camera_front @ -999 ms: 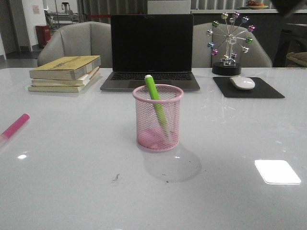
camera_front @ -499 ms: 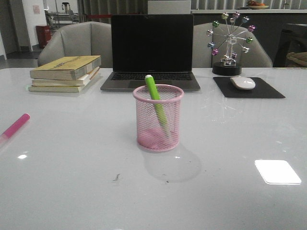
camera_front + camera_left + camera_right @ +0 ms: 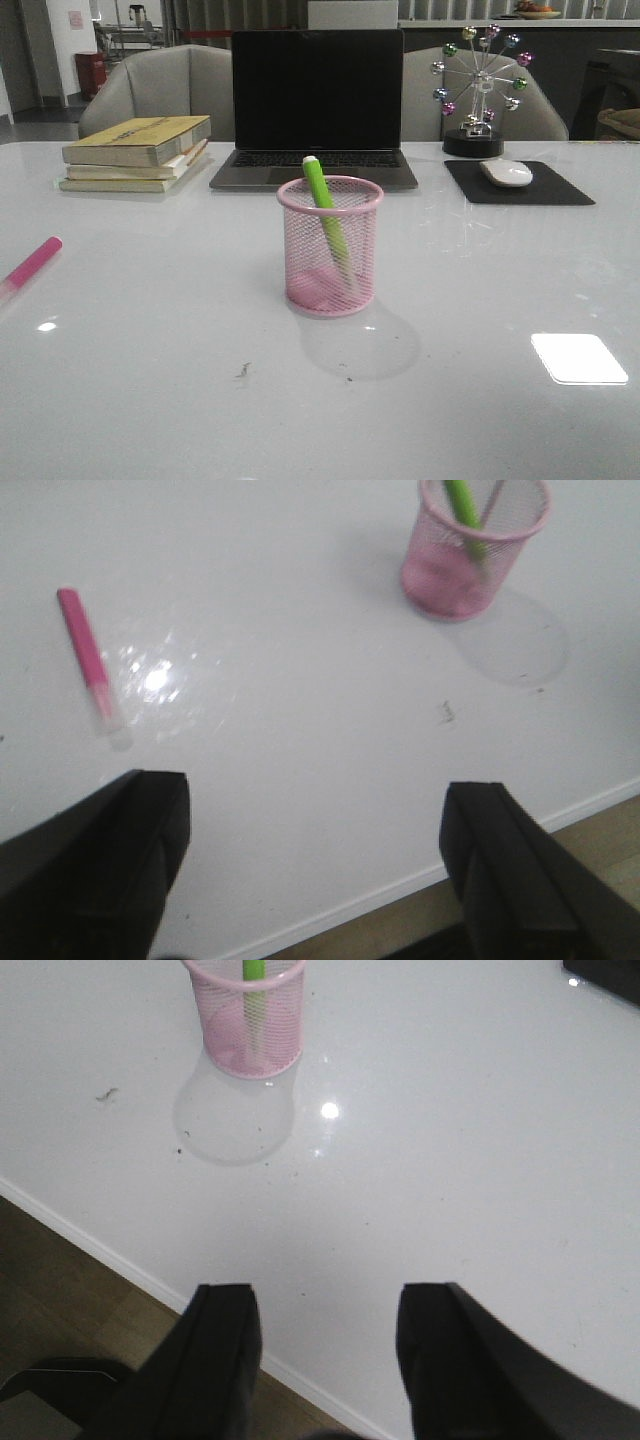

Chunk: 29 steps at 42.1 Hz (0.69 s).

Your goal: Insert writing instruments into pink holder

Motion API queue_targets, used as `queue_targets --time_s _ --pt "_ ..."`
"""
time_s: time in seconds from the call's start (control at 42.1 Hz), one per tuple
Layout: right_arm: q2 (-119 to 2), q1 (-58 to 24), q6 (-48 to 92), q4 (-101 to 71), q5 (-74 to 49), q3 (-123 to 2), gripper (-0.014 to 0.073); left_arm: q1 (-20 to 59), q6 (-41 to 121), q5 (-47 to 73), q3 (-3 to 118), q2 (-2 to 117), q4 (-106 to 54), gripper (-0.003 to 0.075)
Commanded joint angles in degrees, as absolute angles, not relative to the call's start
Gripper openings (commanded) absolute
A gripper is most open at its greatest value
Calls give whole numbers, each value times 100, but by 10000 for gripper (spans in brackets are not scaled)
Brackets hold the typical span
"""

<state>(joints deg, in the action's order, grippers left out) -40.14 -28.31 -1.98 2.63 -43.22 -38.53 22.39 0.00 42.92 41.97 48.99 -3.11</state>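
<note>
Both our grippers, left [image 3: 310,865] and right [image 3: 325,1355], hang spread and empty near the table edge; green marker [image 3: 327,220] stands in the holder [image 3: 330,247], pink marker [image 3: 30,266] lies far left, not yet inserted

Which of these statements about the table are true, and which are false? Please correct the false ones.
1. The green marker stands inside the pink cup. True.
2. The pink marker is also in the cup. False: it lies on the table, far to the left.
3. The left gripper holds a marker. False: its jaws are open and empty.
4. The right gripper is open. True.
</note>
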Motion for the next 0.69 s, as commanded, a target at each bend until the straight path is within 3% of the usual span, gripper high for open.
queue_targets --time_s 0.0,0.262,0.666 --pt "-3987 -2840 -214 369 -3891 -4012 432 1825 -99 4059 4589 5358 -237 559" --pt "-3987 -2840 -214 369 -3937 -4012 432 723 -71 3976 5386 7120 -236 559" --pt "-3987 -2840 -214 369 -3968 -4012 432 501 -73 3896 7224 9961 0 559"
